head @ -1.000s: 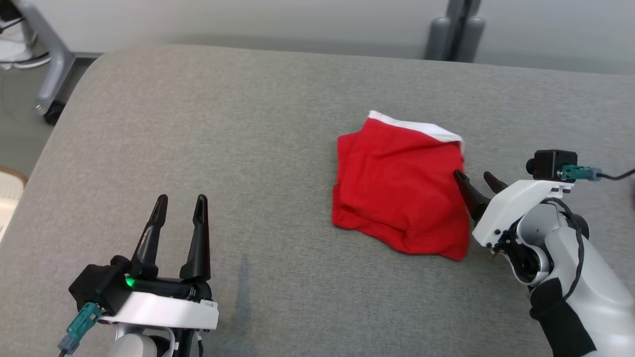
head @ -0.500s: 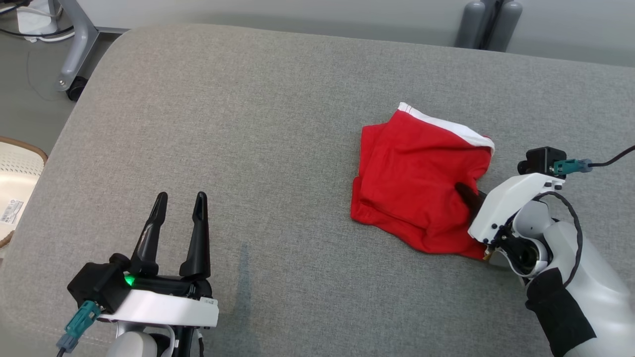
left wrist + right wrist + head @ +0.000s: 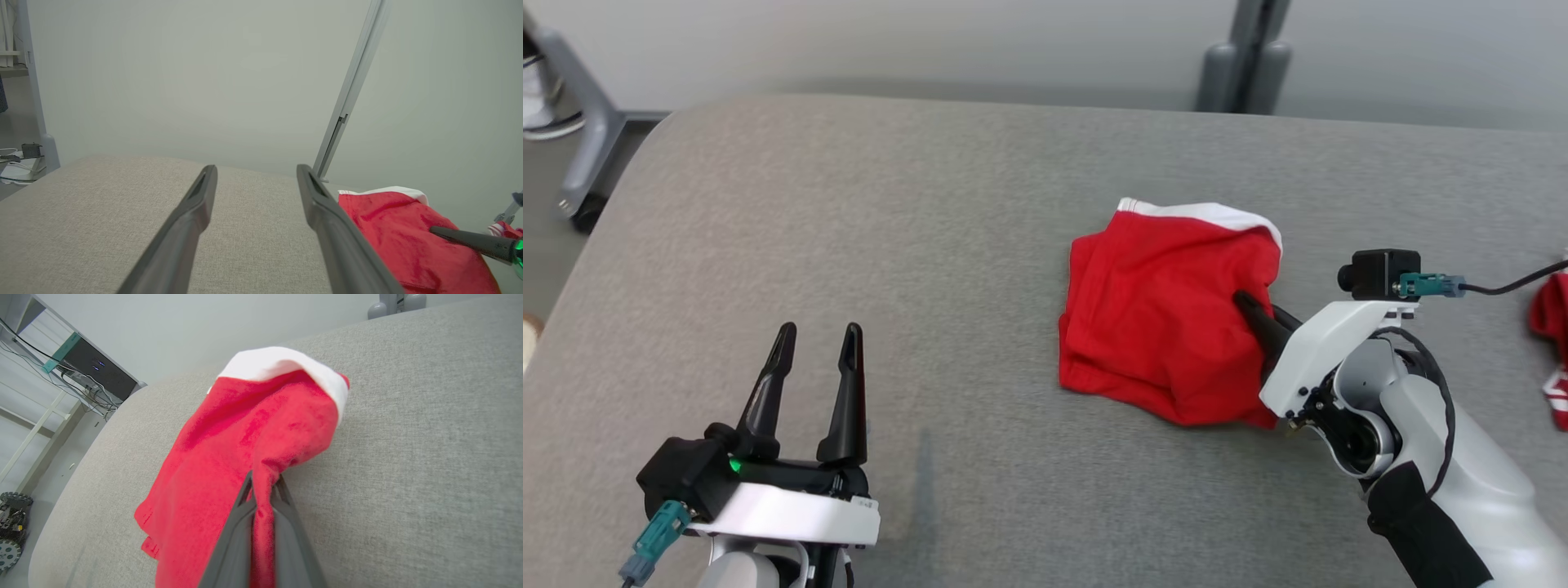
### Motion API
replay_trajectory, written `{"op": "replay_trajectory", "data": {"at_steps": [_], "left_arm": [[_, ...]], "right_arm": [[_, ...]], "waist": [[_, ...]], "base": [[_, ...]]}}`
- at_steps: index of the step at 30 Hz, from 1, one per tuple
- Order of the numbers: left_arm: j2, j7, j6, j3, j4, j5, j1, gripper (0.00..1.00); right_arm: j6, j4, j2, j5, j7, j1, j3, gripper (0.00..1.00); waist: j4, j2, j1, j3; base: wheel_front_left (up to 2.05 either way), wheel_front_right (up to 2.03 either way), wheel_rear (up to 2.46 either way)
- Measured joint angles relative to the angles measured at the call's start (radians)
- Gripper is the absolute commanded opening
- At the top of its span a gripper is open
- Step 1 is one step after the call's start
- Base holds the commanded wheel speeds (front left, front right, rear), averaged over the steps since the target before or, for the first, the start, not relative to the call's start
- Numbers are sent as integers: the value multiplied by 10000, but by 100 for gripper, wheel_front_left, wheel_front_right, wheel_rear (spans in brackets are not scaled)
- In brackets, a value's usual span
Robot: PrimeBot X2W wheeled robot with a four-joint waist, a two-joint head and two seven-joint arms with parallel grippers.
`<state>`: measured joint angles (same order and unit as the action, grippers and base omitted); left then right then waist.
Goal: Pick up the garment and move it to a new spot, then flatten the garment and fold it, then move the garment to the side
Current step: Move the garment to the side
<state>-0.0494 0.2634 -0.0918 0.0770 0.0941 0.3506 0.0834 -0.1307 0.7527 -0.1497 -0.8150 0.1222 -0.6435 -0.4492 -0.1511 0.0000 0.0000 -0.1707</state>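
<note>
The garment (image 3: 1160,318) is a red pair of shorts with a white waistband, folded in a loose square on the grey padded table (image 3: 890,245). My right gripper (image 3: 1256,314) is shut on its right edge, the cloth pinched between the two dark fingers and pulled up a little. In the right wrist view the red garment (image 3: 229,449) rises in a ridge from the closed right gripper (image 3: 263,482). At the lower left my left gripper (image 3: 817,343) stands open above bare table, far from the cloth. The left wrist view has the garment (image 3: 392,228) to the right of its open fingers (image 3: 327,216).
A second red and white piece of cloth (image 3: 1553,343) lies at the table's far right edge. A grey stand's base (image 3: 1241,73) sits behind the table. A wheeled frame leg (image 3: 580,163) stands on the floor at the left. The table's left half is bare.
My right gripper went from open beside the garment's right edge to shut on that edge, bunching the cloth. The head camera shifted between frames. The left gripper stayed still.
</note>
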Motion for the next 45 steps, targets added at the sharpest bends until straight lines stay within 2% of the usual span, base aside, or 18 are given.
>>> {"op": "replay_trajectory", "data": {"at_steps": [10, 26, 33, 39, 45], "left_arm": [[0, 0, -142, 121, 36, -251, -157, 100], [4, 0, -316, 359, 42, -579, -172, 100], [6, 0, -343, 477, -4, -623, -129, 100], [4, 0, -351, 539, -6, -775, 16, 100], [-84, 0, -382, 677, 15, -809, 309, 100]], "right_arm": [[0, -694, -836, -560, -435, 71, -1174, 0], [0, -1091, -1066, -1241, -918, -106, -2186, 0], [0, -1162, -1264, -1455, -1055, -257, -2401, 0], [0, -1221, -1730, -1379, -1068, -785, -2750, 0], [0, -1104, -2525, -1459, -771, -1679, -3064, 0]], "waist": [[1254, 0, 0, 369], [3297, 0, 0, 370], [3915, 0, 0, 234], [4031, 0, 0, -75], [3826, 0, 0, -610]], "base": [[0, 0, 0], [0, 0, 0], [0, 0, 0], [0, 0, 0], [0, 0, 0]]}}
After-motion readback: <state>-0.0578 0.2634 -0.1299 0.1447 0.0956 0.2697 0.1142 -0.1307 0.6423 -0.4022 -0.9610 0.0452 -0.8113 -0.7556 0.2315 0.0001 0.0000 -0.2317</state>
